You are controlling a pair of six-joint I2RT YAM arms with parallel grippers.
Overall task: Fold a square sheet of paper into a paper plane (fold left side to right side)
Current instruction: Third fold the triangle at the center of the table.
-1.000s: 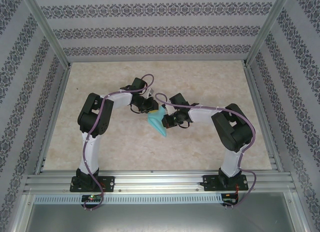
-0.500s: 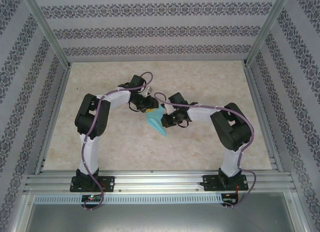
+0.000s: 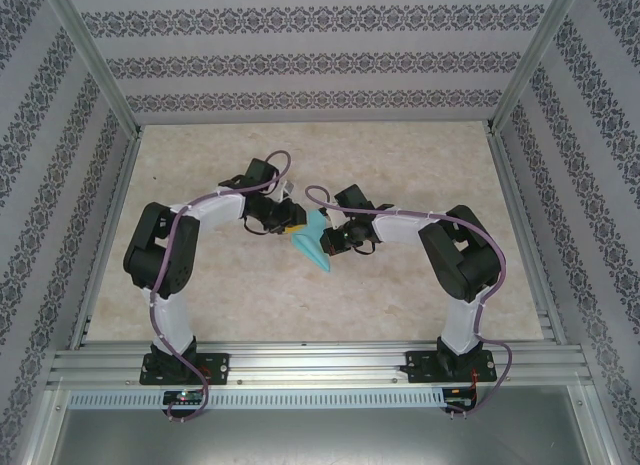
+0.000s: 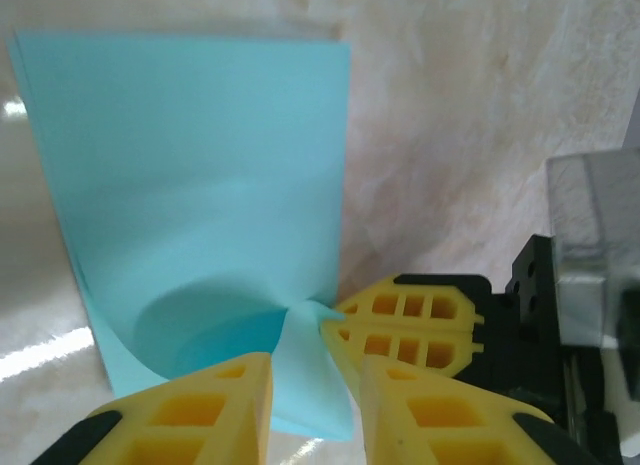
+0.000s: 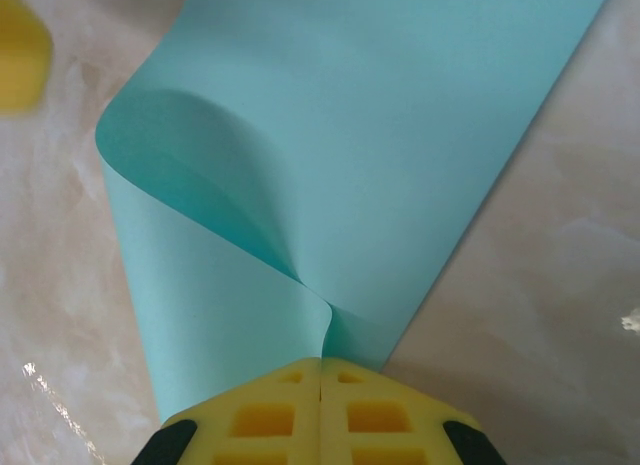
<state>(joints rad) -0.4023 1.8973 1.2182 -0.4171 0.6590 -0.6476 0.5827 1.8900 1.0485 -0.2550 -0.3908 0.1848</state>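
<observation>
Paper of a light teal-blue, a single sheet of paper point(image 3: 314, 247), sits near the middle of the pale marbled desk point(image 3: 420, 155), between the two arms that reach in from either side. From above it reads as a narrow, tapering shape pointing toward the near edge. The right hand point(image 3: 331, 245) has its yellow fingers pressed together on the sheet's edge. In its wrist view that hand point(image 5: 320, 370) pinches the paper point(image 5: 380, 135) just where one layer curls over the other in a soft, rounded bend, not a flat crease. The left hand point(image 3: 291, 224) is at the opposite side. Its wrist view shows this hand point(image 4: 312, 370) with fingers spread a little and a small raised flap of the sheet point(image 4: 200, 185) in the gap, just beside the right hand's closed fingers point(image 4: 405, 320). The rest of the sheet does not lie flat on the desk.
</observation>
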